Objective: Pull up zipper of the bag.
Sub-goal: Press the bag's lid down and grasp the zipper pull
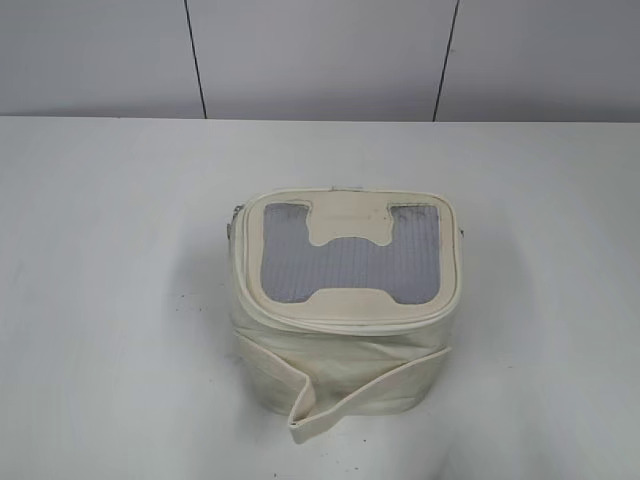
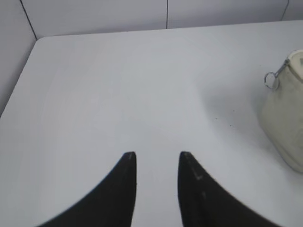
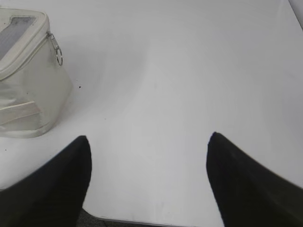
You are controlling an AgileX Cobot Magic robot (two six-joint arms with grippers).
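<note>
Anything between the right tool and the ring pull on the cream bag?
Nothing: right wrist view shows only bare white table between right tool and silver ring pull.

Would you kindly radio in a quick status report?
Both tools, left and right, open, clear of the bag. Ring pulls hang untouched. Strap loose in front.

The exterior view is looking down at a slant onto the bag (image 1: 345,300); both wrist views are facing forward over the table (image 2: 118,85), catching it at three and ten o'clock.
</note>
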